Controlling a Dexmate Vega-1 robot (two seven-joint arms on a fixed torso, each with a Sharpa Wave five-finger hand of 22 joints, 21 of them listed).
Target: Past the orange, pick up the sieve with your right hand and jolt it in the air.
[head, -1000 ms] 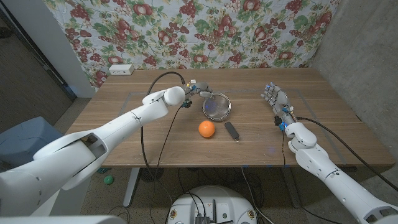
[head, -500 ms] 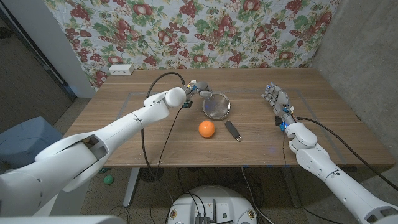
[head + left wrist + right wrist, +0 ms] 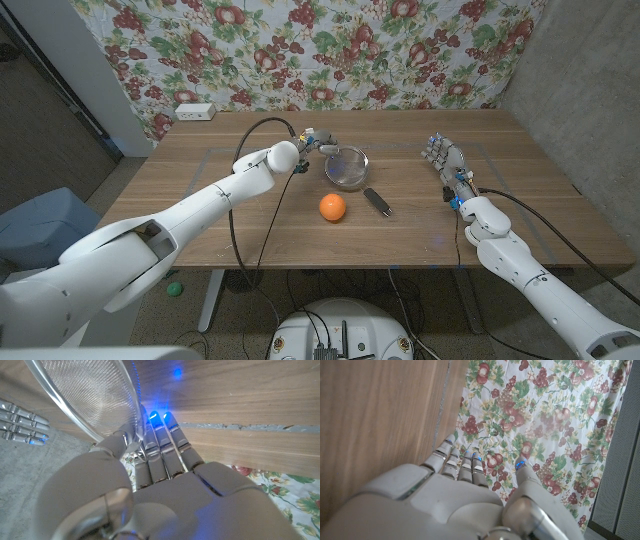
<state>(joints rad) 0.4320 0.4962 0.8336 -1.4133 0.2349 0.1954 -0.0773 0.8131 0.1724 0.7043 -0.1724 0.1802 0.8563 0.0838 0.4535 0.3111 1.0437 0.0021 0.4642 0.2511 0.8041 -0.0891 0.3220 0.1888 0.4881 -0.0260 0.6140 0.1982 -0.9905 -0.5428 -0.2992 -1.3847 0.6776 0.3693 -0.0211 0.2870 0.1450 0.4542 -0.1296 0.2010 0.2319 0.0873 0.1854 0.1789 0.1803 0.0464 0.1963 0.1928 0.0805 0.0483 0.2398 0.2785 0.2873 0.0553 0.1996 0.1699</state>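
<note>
We find no legible text, label, brand, number or sign on any surface in these views. The white box (image 3: 194, 111), near the table's (image 3: 250, 230) far left corner, is too small for us to tell whether it bears any marking.

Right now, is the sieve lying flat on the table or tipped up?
Tipped up. The sieve is tilted, its handle end low toward the front right, while the left hand grips its far rim.
</note>
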